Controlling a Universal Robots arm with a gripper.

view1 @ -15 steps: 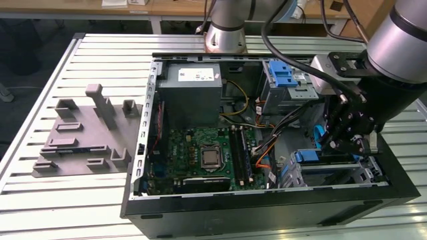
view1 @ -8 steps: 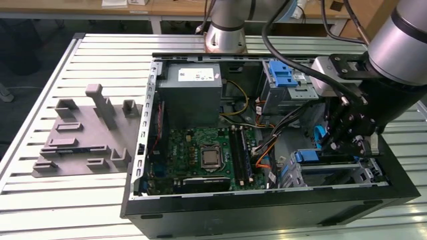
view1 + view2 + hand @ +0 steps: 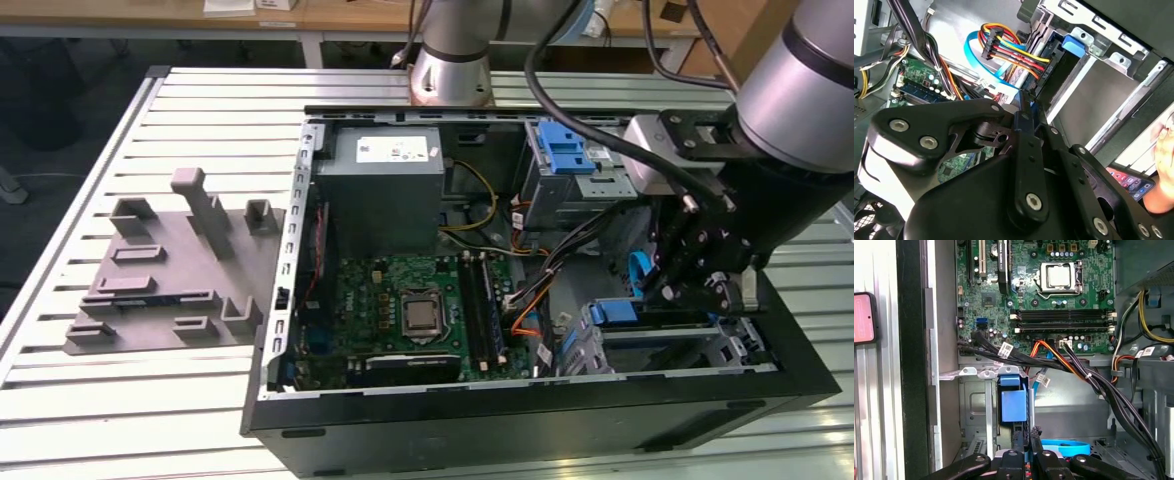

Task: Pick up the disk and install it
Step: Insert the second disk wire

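Disk edge-on between tool fingers

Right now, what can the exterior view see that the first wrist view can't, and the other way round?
The exterior view's own: a grey moulded tray lying on the slatted table, at the exterior view's left of the open computer case, and the arm's base behind that case. The first wrist view's own: a flat pink thing, maybe a phone, outside the case wall. Both share the green motherboard with its silver processor in the middle.
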